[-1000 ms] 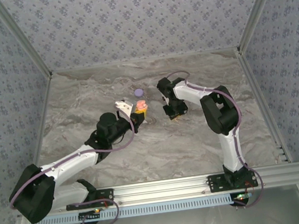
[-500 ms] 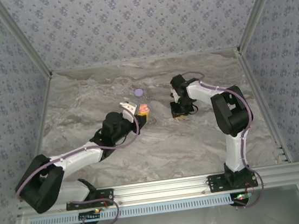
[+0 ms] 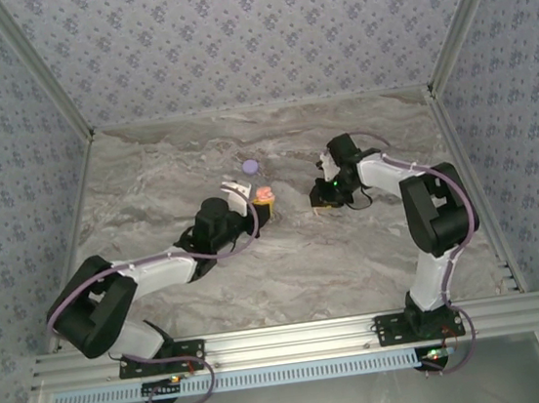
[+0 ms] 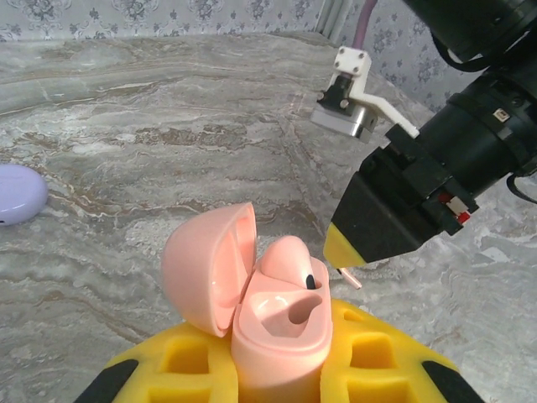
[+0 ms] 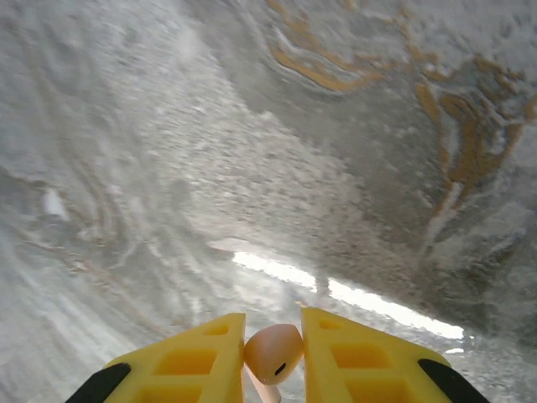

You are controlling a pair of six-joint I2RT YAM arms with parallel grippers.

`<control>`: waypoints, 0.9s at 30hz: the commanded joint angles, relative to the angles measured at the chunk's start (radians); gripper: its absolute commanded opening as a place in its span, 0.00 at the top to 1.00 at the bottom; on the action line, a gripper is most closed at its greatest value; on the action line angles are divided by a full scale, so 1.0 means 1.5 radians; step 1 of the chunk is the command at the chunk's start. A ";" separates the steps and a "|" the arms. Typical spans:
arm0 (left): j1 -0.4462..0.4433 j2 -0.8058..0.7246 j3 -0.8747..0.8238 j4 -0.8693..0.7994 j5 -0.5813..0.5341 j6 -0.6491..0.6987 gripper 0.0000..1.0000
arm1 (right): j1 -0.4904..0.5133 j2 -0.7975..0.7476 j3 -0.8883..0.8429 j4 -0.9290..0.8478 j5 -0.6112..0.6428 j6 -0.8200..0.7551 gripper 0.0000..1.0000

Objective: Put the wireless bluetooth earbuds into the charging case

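**Status: one insertion done, one pending**

1. Far left, left wrist view: a lilac case (image 4: 17, 195) lies shut on the marble table (image 4: 151, 109), well apart from the work. From above it sits just beyond the left arm's tool (image 3: 250, 166). Neither gripper touches it.

2. Centre-left: the left gripper (image 4: 277, 365) is clamped on the pink charging case (image 4: 277, 336) and holds it upright between its yellow fingers (image 4: 168, 361). From above, this gripper (image 3: 258, 205) and the case (image 3: 264, 194) are near the middle of the table.
   - The lid (image 4: 210, 269) is hinged back to the left, fully open.
   - The seated earbud (image 4: 285, 260) occupies the rear well.
   - The empty well (image 4: 289, 312) faces up and is unobstructed.

3. Centre-right: the right gripper (image 5: 274, 336) is closed on a pink earbud (image 5: 273, 353), pinching its bulb between the fingertips with the stem pointing down. From above, this gripper (image 3: 323, 198) is to the right of the case and apart from it. In the left wrist view its yellow tip (image 4: 346, 248) hangs just beside the open case, with the stem (image 4: 352, 280) showing beneath.

4. Assessment: the pink case is open and about half filled. What is left is to carry the held earbud over the empty well, align the stem with the socket, lower it and let go. Whether the lilac case needs filling cannot be told.
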 commanded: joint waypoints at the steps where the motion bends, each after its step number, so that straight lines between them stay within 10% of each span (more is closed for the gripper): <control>1: -0.002 0.015 0.021 0.045 0.012 -0.024 0.94 | -0.006 -0.035 -0.013 0.055 -0.064 0.018 0.78; 27: -0.002 0.077 0.037 0.154 0.098 -0.088 0.94 | 0.021 -0.221 -0.013 0.209 -0.215 0.055 0.78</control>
